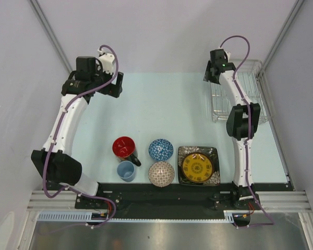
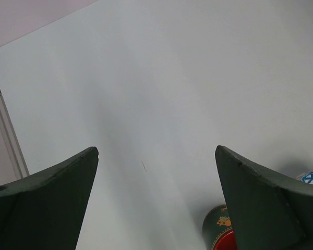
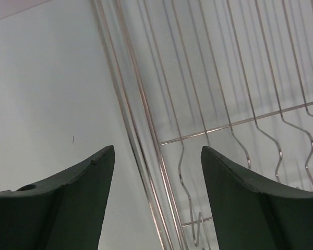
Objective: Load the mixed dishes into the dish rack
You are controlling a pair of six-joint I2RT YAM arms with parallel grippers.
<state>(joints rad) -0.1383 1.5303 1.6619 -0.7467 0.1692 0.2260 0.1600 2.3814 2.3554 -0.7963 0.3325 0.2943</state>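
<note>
left gripper (image 2: 156,151): jaws apart over bare table (image 1: 161,104), far-left, well apart from dishes | near edge: red-inside dark mug (image 1: 124,147), light-blue cup (image 1: 126,170), blue-patterned bowl (image 1: 160,149), pinkish-beige bowl (image 1: 161,173), yellow plate (image 1: 197,165) on dark square plate (image 1: 181,177) | right gripper (image 3: 157,148): jaws apart above left rim of wire dish rack (image 1: 255,83), far-right

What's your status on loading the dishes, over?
Left end effector open over table. Right end effector open at edge of empty dish rack. Dishes all unracked, near edge. Nothing blocking.

I see a pale blue table (image 1: 161,104) boxed in by plain whitish walls (image 1: 161,31). The light is soft and even. A brushed metal ledge (image 1: 146,237) runs along my near edge.
</note>
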